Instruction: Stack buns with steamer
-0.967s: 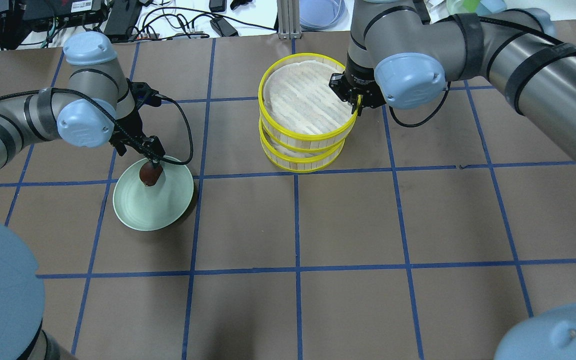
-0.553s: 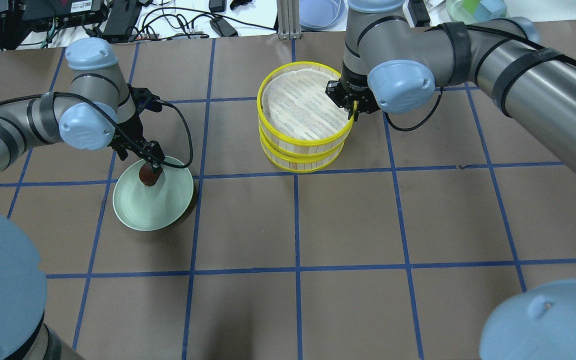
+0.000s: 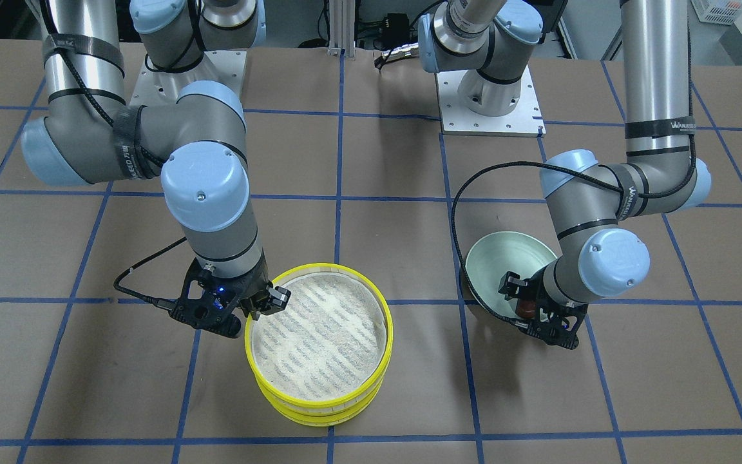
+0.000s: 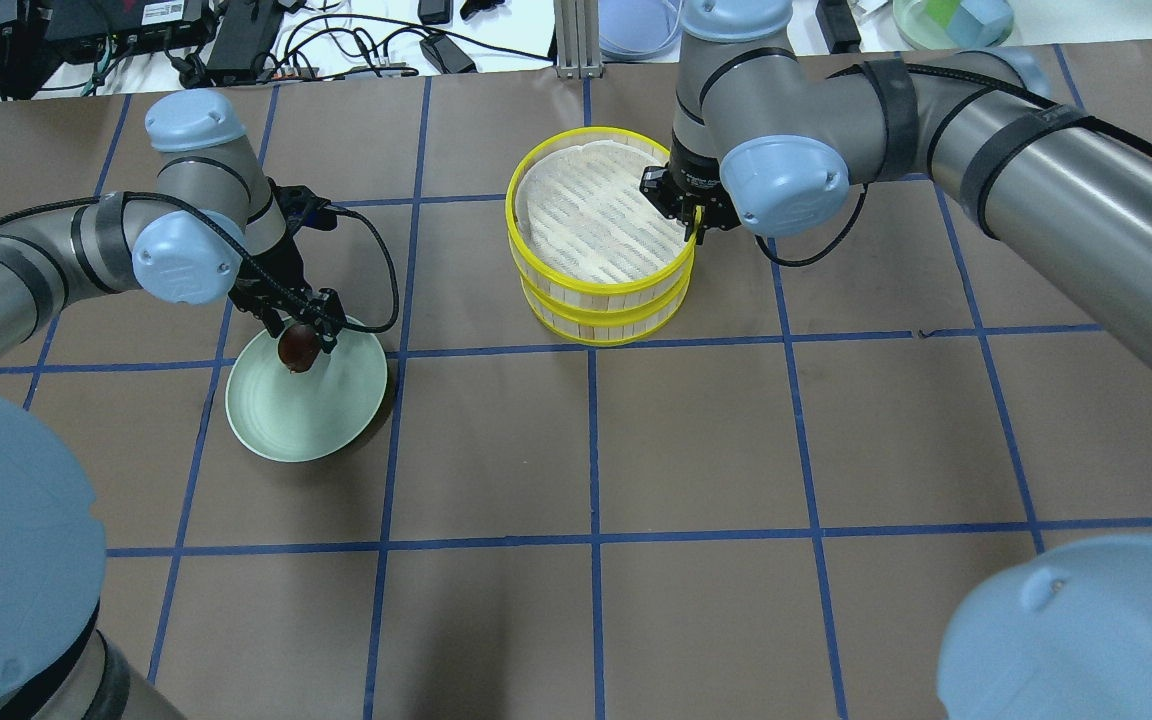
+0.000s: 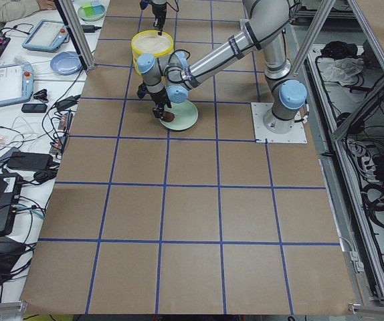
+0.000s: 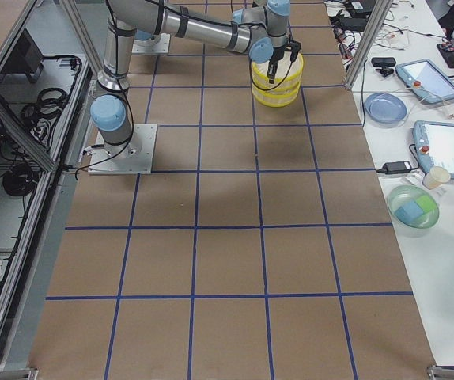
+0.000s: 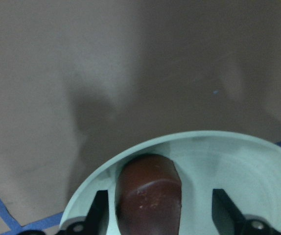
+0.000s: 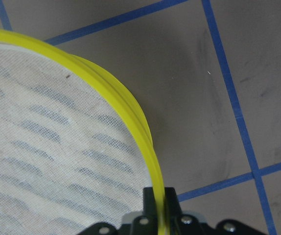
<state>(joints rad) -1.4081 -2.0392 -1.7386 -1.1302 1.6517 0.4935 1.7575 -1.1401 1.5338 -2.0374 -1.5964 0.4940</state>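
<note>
Two yellow-rimmed steamer trays are stacked at the table's far middle. My right gripper (image 4: 693, 215) is shut on the rim of the top tray (image 4: 586, 215), which sits almost square on the lower tray (image 4: 596, 322). The pinch shows in the right wrist view (image 8: 159, 205) and in the front view (image 3: 261, 306). My left gripper (image 4: 304, 335) is open around the dark reddish-brown bun (image 4: 294, 350) at the far rim of the mint-green plate (image 4: 306, 425). In the left wrist view the bun (image 7: 148, 196) lies between the spread fingers (image 7: 101, 210), closer to one. The cream bun is hidden.
Brown table with a blue tape grid. Beyond its far edge lie cables, a power brick, a blue plate (image 4: 636, 25) and a green bowl (image 4: 951, 15). My left wrist's cable (image 4: 381, 270) loops over the plate's far side.
My right gripper has carried the top tray left and down, from overhanging the lower tray to nearly lined up with it. My left wrist has shifted slightly right; the brown bun stays on the plate.
</note>
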